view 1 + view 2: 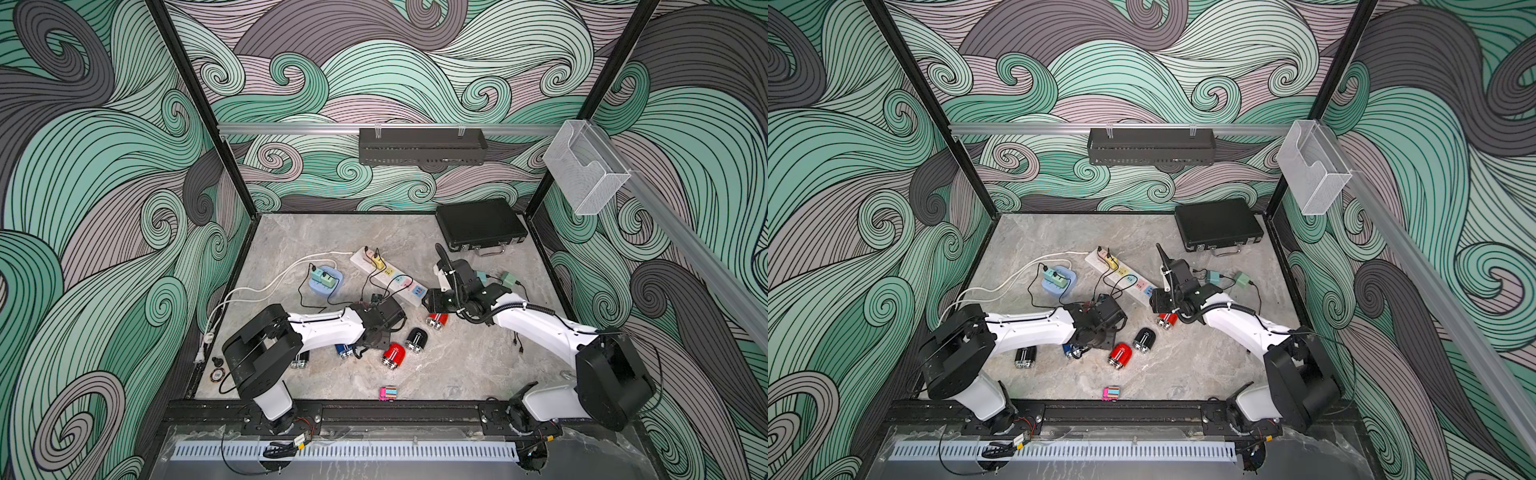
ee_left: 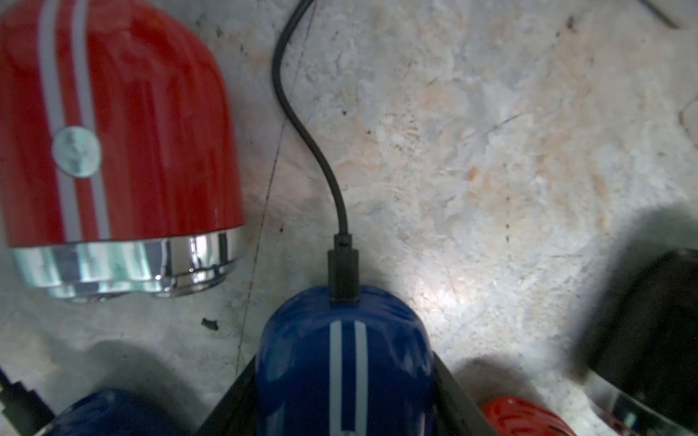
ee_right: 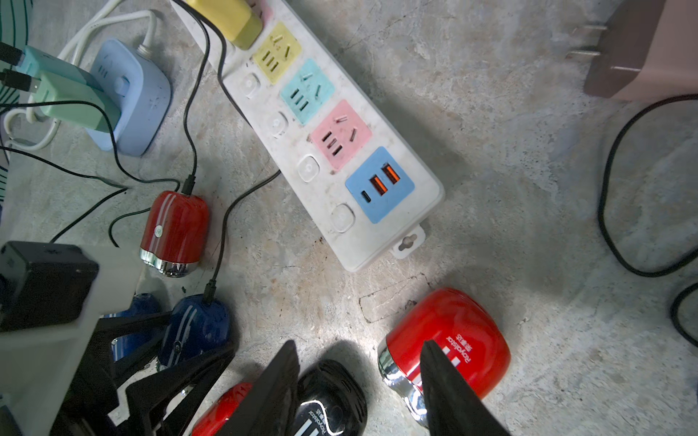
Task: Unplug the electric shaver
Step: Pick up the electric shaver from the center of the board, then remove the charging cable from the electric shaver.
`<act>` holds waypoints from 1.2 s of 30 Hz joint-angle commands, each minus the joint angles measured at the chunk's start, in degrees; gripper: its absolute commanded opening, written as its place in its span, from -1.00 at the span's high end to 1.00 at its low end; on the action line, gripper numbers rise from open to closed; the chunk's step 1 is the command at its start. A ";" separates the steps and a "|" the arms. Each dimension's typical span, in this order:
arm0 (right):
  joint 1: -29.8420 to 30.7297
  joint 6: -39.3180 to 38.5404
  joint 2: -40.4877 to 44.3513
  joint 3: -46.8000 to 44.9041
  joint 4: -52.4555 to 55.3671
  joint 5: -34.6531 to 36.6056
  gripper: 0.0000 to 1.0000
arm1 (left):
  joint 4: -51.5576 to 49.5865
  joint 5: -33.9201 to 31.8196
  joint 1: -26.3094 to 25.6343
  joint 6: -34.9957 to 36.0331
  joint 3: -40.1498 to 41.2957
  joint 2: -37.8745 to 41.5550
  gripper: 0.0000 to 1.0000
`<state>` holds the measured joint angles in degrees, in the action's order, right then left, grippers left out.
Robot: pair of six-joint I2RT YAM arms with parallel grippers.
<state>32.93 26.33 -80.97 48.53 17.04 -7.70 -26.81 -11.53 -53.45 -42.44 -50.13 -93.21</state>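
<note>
Low on the table [image 1: 457,374] in a top view, clamping the blue shaver [image 1: 343,351] in the left gripper [image 1: 360,346]; at the left wrist, not yet pulling its seated black plug [image 2: 343,273]; at the right wrist, hovering the right gripper [image 3: 359,345] agape, empty.

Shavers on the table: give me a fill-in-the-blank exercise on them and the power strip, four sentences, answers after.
The left claw clamps a shaver coloured ___.
The plug in that shaver is ___.
On the strip, the socket beside the USB panel is ___.
The right claw is ___, holding nothing.
Answers: blue; black; pink; open.
</note>
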 commanded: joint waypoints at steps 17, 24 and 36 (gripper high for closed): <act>1.19 8.98 -7.02 -2.40 -19.51 -21.62 -0.01 | 8.64 3.06 0.01 7.06 2.03 7.94 0.11; 3.85 9.65 -9.74 -0.64 -21.54 -23.50 0.01 | 12.39 4.93 0.79 7.45 5.00 10.80 0.11; 7.28 14.54 -16.36 1.14 -29.50 -26.40 0.05 | 14.50 7.17 2.42 7.04 7.46 14.18 0.11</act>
<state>39.72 38.46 -95.98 48.25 -8.88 -32.77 -14.39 -5.50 -51.59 -35.97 -42.44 -80.73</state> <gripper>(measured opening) 0.479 0.567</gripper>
